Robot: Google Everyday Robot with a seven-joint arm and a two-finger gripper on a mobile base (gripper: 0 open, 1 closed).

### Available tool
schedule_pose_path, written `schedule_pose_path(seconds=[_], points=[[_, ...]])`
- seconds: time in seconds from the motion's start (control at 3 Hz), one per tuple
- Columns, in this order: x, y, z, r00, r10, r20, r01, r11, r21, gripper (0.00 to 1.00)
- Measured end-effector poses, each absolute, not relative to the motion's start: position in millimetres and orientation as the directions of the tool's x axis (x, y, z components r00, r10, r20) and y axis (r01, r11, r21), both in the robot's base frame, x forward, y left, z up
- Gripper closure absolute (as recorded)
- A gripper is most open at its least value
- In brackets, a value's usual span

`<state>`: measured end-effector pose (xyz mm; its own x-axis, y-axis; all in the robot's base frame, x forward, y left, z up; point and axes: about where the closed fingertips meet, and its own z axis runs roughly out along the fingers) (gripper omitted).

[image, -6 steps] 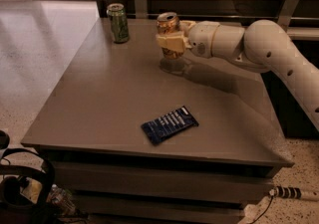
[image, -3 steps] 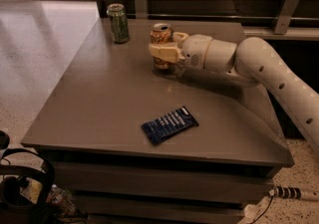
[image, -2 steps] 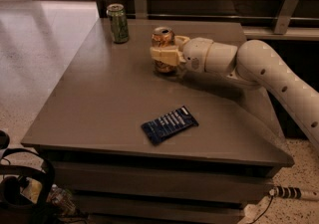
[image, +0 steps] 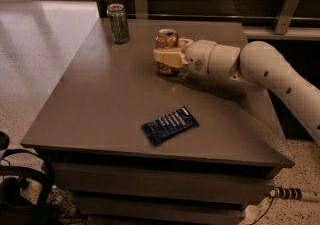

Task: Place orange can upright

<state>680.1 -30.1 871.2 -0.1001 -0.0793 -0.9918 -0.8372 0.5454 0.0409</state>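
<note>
The orange can (image: 166, 39) stands upright on the grey table (image: 100, 99), towards the back middle, with its silver top facing up. My gripper (image: 169, 55) reaches in from the right on a white arm, and its pale fingers (image: 167, 58) are closed around the middle of the can. The can's base looks level with the table top. The lower half of the can is partly hidden by the near finger.
A green can (image: 118, 23) stands upright at the table's back left corner. A dark blue snack packet (image: 170, 124) lies flat near the front middle. A wooden wall with metal brackets runs behind the table. Cables and a bag lie on the floor at front left.
The gripper has carried the orange can left and down from above the table to the table top. Over the last frames it has hardly moved.
</note>
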Motion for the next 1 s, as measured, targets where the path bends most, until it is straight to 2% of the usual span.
schedule_pose_path(seconds=[1.0], points=[[680.0,-29.9,873.4,-0.100,-0.079,-0.992,-0.837,0.545,0.041,0.28]])
